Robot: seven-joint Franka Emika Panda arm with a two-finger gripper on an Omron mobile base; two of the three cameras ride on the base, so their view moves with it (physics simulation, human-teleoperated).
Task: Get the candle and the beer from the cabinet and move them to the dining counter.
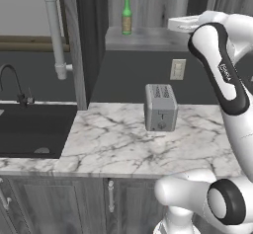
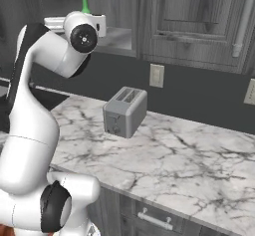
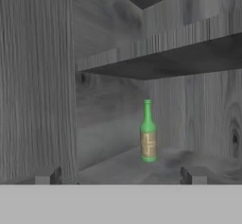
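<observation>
The beer [image 3: 148, 132] is standing upright on the lower shelf of the open cabinet [image 3: 42, 76], toward the back of the compartment, with a second shelf board running above it. In the hand view the gripper [image 3: 120, 176] is pointing into the cabinet interior with its jaws spread wide; the two fingertips [image 3: 46, 176] are sitting far apart at the bottom of the picture, and nothing is lying between them. The bottle is appearing between the two tips, closer to the right-hand one, and well ahead of them, apart from both. In the left base view the beer [image 1: 127, 16] is standing near the left end of the shelf, just beside the cabinet's dark side wall, while the arm's hand is reaching in at shelf height from the right, clearly separated from the bottle. In the right base view just the green neck of the beer [image 2: 84, 3] is showing above the arm's wrist. Below the cabinet, a silver toaster [image 1: 160, 108] is resting on the marble worktop [image 1: 113, 149], and a black sink [image 1: 29, 129] is lying to its left. The candle cannot be made out.
</observation>
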